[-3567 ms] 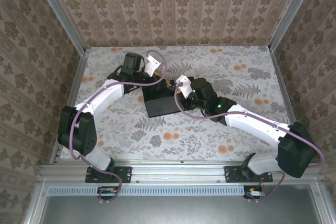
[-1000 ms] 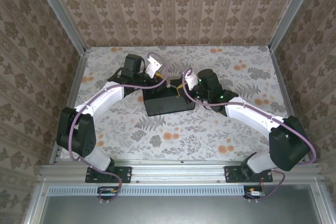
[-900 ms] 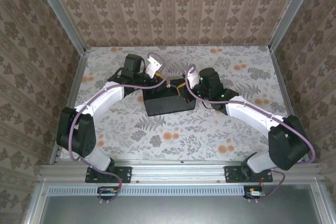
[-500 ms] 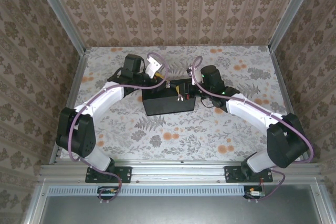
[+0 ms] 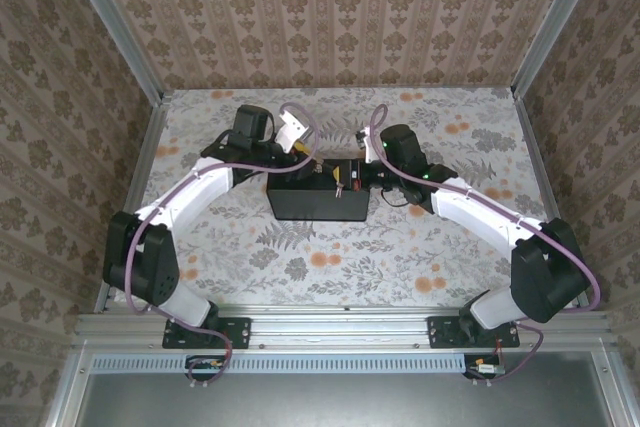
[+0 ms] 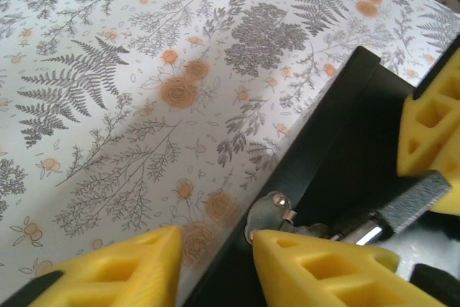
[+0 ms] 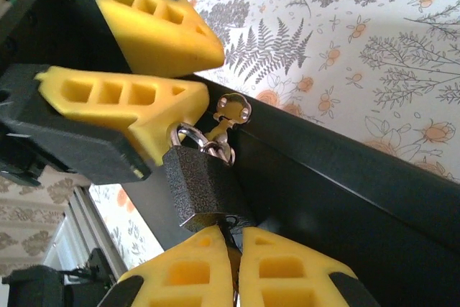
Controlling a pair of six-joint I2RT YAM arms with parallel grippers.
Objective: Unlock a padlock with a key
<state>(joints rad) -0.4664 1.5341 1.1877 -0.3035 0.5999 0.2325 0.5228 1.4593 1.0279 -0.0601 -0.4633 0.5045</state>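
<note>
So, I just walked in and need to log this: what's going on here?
The right gripper is shut on a key in the bottom end of a grey padlock at the edge of a black box. The left gripper stands open by the shackle, which hangs from a small silver hasp on the box.

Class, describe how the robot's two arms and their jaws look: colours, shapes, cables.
The left arm and right arm are white shells with chunky black joints. A purple cable loops along each. The jaws are yellow wedges with square hollows on black mounts.
</note>
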